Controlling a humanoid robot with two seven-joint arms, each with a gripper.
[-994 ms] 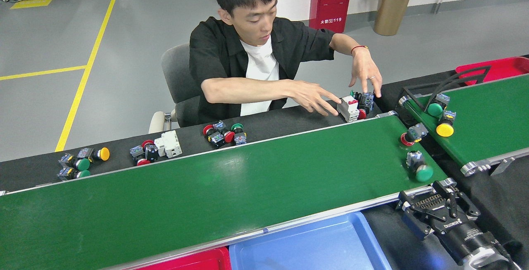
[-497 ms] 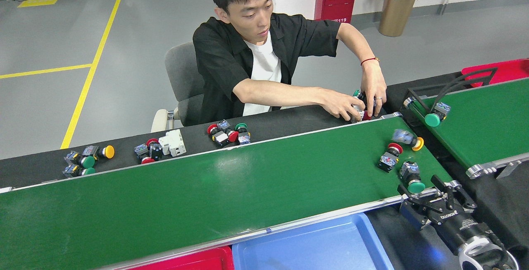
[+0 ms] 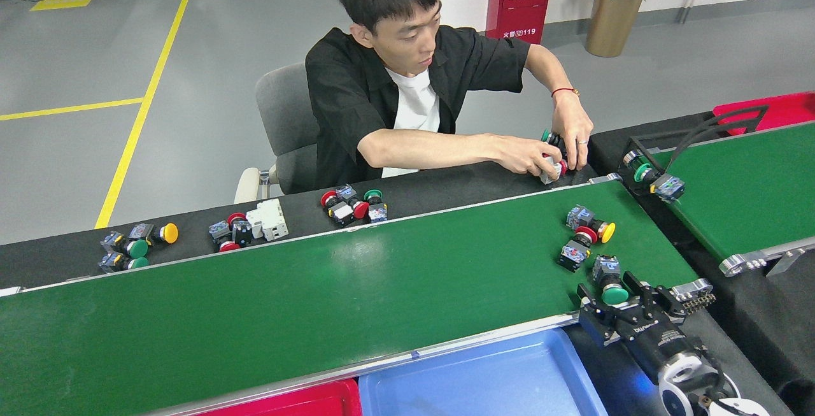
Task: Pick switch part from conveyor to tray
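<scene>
long flat green conveyor belt (image 3: 318, 314) | green-capped pushbutton switch part (image 3: 610, 283) seen at its near right edge | black right gripper (image 3: 621, 304) spread around it, not clenched | blue plastic tray (image 3: 484, 381) below belt

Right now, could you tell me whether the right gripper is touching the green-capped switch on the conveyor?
Cannot tell. In the head view, the right gripper overlaps the green-capped switch on the conveyor, but no contact or gap shows plainly.

Three switches (image 3: 586, 241) on conveyor (image 3: 318, 301) (tray (image 3: 484, 381) before it).
</scene>
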